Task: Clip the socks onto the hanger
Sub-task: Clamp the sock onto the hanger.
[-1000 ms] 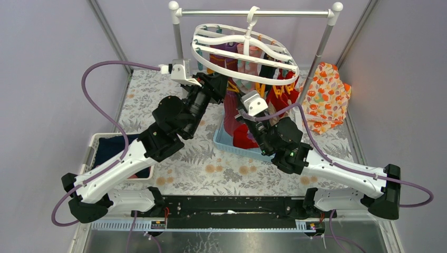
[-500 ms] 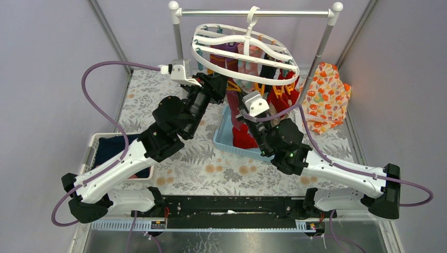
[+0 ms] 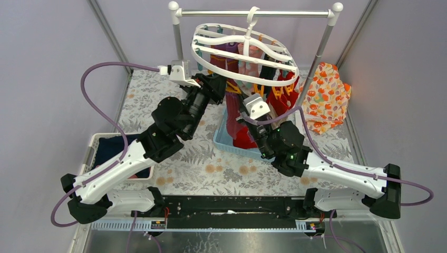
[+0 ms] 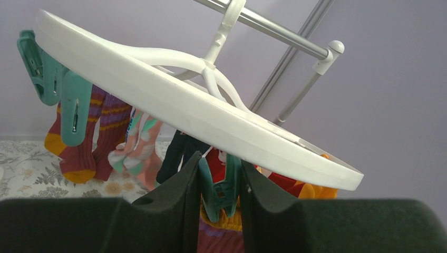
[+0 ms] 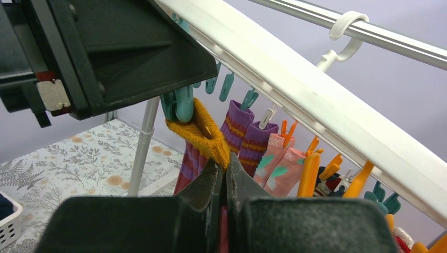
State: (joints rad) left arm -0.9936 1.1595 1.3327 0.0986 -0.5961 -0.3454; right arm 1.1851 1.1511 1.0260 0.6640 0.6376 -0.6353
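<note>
The right gripper has been shifted slightly beneath the hanger, its jaws pressed together on the ribbed mustard cuff of a striped sock
The knitted cuff is held at a smooth teal clip dangling below the hanger's flat white oval rim; that clip is squeezed between the black fingers of the left gripper, and other socks are hung under the far rim
</note>
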